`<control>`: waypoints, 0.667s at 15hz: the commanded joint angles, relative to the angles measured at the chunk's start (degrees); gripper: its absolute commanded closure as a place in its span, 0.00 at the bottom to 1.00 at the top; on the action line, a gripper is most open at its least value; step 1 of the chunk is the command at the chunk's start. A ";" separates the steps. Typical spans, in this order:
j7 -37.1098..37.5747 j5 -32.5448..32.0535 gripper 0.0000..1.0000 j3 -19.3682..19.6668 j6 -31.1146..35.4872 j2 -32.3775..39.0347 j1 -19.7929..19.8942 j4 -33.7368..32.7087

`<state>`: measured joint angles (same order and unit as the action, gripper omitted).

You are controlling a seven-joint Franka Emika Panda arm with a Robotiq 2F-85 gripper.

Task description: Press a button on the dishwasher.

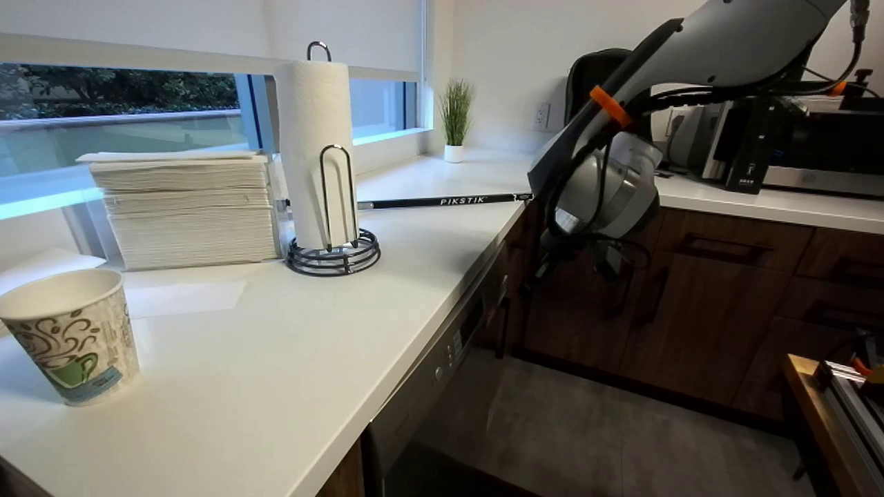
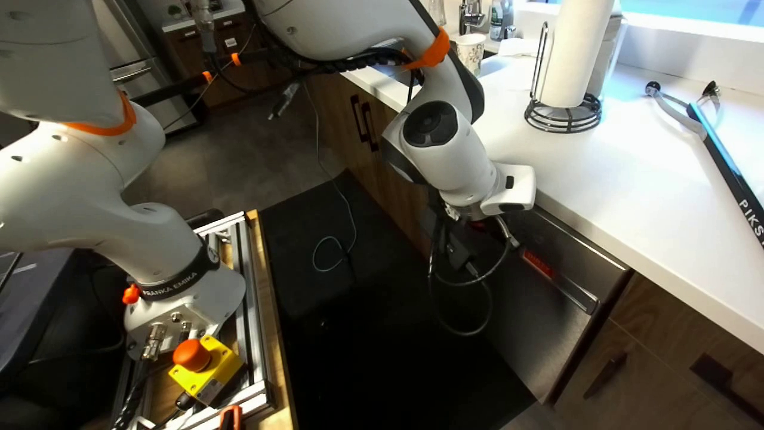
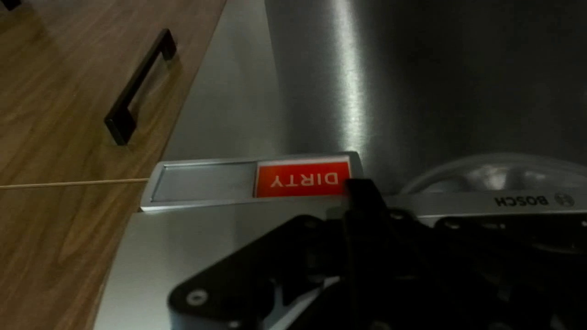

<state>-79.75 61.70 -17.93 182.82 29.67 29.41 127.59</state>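
In the wrist view the dishwasher spreads as grey steel from the middle to the upper right, with a red DIRTY sign at centre. The end effector comes up from the bottom right; its dark fingers appear to meet in a single tip, and nothing shows in their hold. Whether that tip touches the front I cannot tell.

In an exterior view the arm reaches across from the upper left, and the end effector is lost in shadow below the wrist, right of centre.

In an exterior view what look like buttons sit at lower centre, under the edge of the bench. The step in hand seems to be the withdrawal from the dishwasher; no press can be confirmed. Next, I judge, the fingers must open and the arm draw back from the dishwasher.
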 commanded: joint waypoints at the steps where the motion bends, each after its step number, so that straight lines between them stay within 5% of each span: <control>1: 6.78 -5.27 0.74 9.66 -6.26 -10.12 -8.69 10.74; 4: 19.78 -16.47 0.60 20.73 -14.07 -18.50 -17.68 17.45; 10: 45.87 -41.97 0.15 34.47 -32.85 -29.98 -24.59 16.24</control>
<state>-45.05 30.15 11.13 157.17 5.49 7.40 143.46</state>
